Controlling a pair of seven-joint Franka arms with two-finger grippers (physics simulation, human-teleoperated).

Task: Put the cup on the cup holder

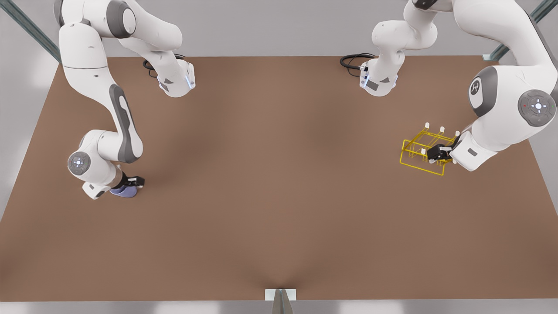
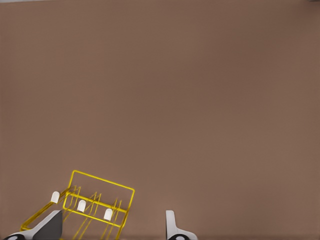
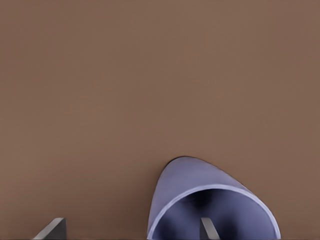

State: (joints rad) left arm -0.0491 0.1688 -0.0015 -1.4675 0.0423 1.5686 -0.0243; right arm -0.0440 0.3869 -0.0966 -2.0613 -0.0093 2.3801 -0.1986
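The lavender-blue cup [image 1: 124, 191] rests on the brown table at the front view's left, its mouth turned toward my right gripper [image 1: 134, 182]. In the right wrist view the cup [image 3: 192, 182] is close up. My right gripper [image 3: 130, 232] is open: one finger [image 3: 207, 229] reaches inside the mouth, the other stands well outside the wall. The yellow wire cup holder [image 1: 418, 150] stands at the front view's right. My left gripper [image 1: 437, 156] is over its right side. In the left wrist view the cup holder [image 2: 100, 195] lies partly between the fingers of the open left gripper [image 2: 112, 229].
Both arm bases, with black cables [image 1: 353, 60], sit at the table's far edge. A small grey bracket [image 1: 280, 296] is at the middle of the near edge. Bare brown table [image 1: 279, 183] stretches between the cup and the cup holder.
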